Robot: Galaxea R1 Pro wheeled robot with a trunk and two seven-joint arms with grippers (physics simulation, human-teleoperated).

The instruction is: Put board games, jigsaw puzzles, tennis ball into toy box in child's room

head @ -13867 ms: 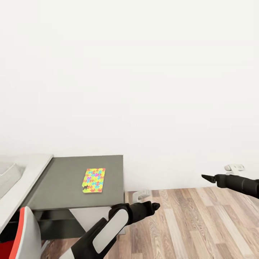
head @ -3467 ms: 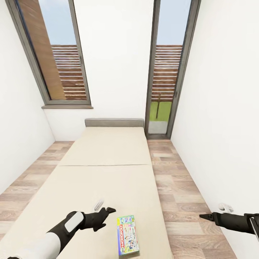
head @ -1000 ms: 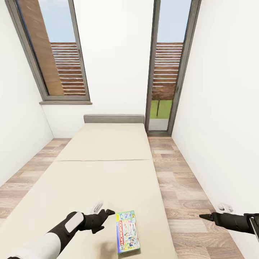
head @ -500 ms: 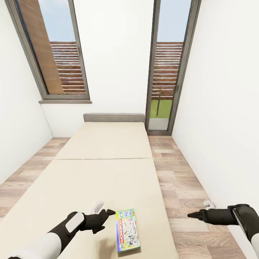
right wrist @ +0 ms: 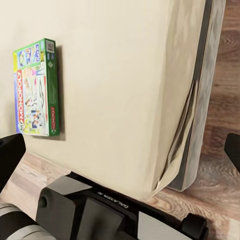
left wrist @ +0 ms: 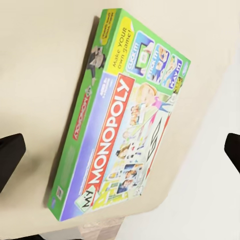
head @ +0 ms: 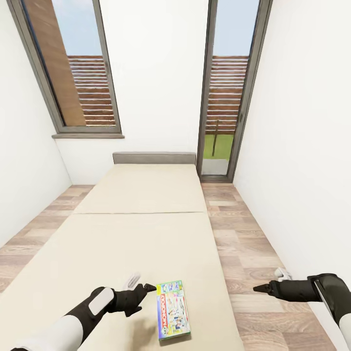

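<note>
Left gripper (head: pixel 146 287): low over the near end of the bed, just left of the game box and not touching it. The wrist view has a dark fingertip (left wrist: pixel 10 157) at each side edge with the whole box between, so the fingers are spread wide around nothing.
Right gripper (head: pixel 261 288): above the right edge of the bed, near the foot corner. Its wrist view also puts the fingertips (right wrist: pixel 11 155) at the far edges, so wide apart too.
Board game (head: pixel 172 315): a green My Monopoly box lying flat, face up, at the near right part of the bed, close to the foot edge (long side runs along the bed).
Bed (head: pixel 141 234): beige mattress with a seam across the middle, grey headboard (head: pixel 154 158) at the far end. Nothing sits between either gripper and the box.
Floor (head: pixel 243 243): wood planks on both sides of the bed.
Robot base (right wrist: pixel 100 210): dark, tucked by the foot corner of the bed.
Far wall: window (head: pixel 73 73) on the left, tall glass door (head: pixel 229 92) on the right, slatted fence outside.
</note>
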